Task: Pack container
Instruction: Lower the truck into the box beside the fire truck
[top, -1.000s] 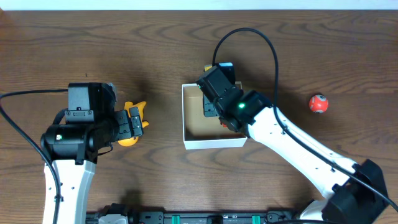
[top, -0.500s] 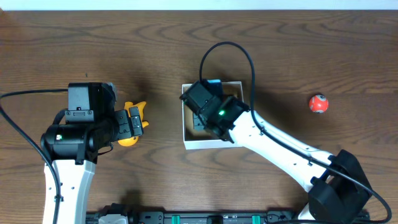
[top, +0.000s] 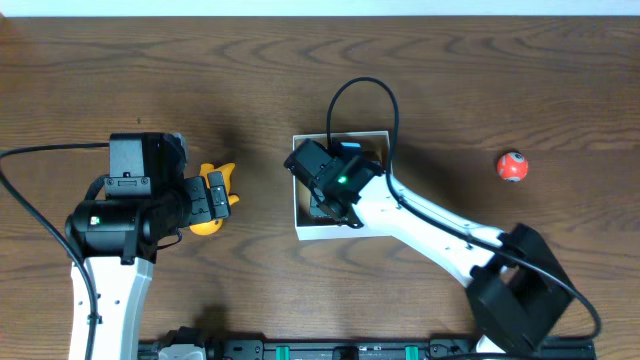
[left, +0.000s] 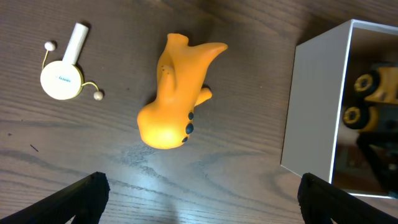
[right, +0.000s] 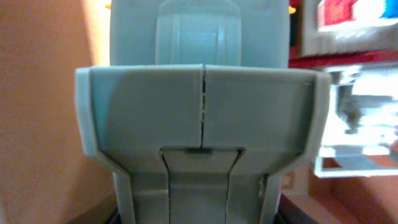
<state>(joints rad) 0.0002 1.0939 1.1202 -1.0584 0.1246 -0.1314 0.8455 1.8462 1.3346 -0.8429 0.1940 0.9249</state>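
Note:
The container (top: 340, 232) is a white-walled square box with a brown inside, at the table's middle. My right gripper (top: 325, 203) reaches down into its left part. In the right wrist view it (right: 196, 214) is shut on a pale grey-blue blocky toy (right: 199, 106) that fills the frame, with the brown inside (right: 37, 93) beside it. My left gripper (left: 199, 199) is open and empty just in front of an orange duck-like toy (left: 174, 93), which also shows in the overhead view (top: 212, 208).
A red ball (top: 512, 166) lies far right. A white rattle drum (left: 62, 74) lies left of the orange toy. A yellow-wheeled toy (left: 373, 93) sits inside the container, behind its white wall (left: 317, 106). Red and white toys (right: 348, 18) lie beside the right gripper.
The right arm has moved left and lower into the container with the grey-blue toy. The left arm and the orange toy have not moved.

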